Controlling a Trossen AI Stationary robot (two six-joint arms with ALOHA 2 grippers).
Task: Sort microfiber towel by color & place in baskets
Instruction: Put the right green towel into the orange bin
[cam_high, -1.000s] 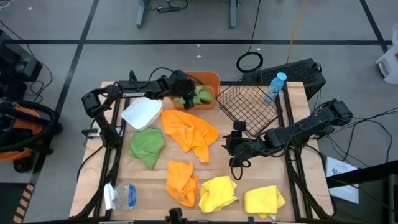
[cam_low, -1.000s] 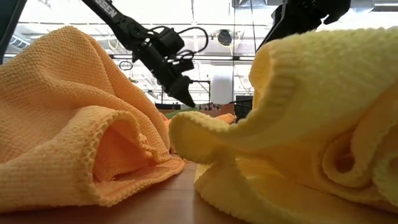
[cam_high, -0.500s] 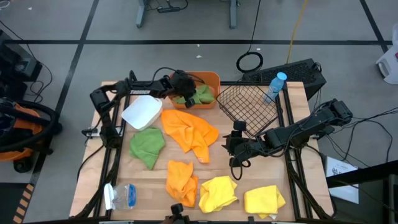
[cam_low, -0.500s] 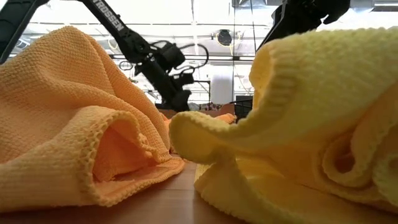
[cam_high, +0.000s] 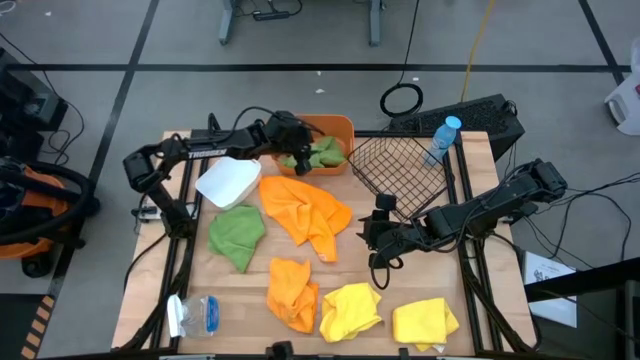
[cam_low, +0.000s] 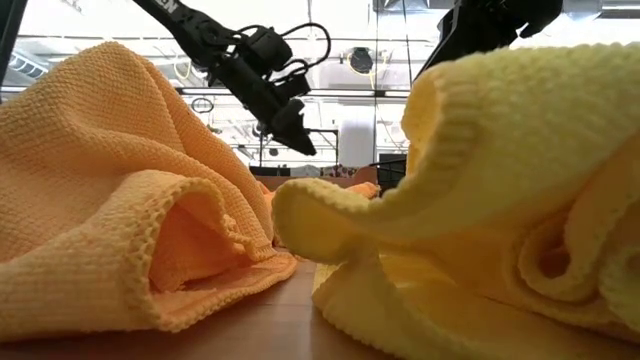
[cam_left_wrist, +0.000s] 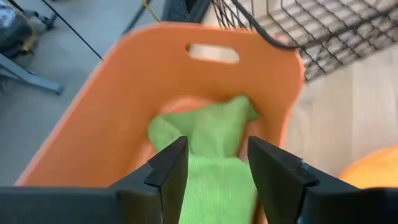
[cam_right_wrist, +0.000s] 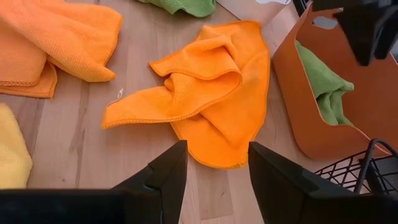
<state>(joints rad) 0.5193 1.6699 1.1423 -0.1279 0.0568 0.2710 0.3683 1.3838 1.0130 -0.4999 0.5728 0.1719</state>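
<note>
A wooden table (cam_high: 255, 285) stands on a grey floor (cam_high: 300, 90) crossed by dark lines, with table legs (cam_high: 228, 20) at twelve o'clock and bright ceiling lights (cam_low: 330, 20) overhead.

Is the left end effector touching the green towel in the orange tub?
Apart. Left wrist view: the open left end effector is above the green towel lying in the orange tub.

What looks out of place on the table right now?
The black wire-mesh basket sits upright but turned at an angle. Also, a green towel lies in the orange tub, under the open left gripper, though orange towels are still on the table.
</note>
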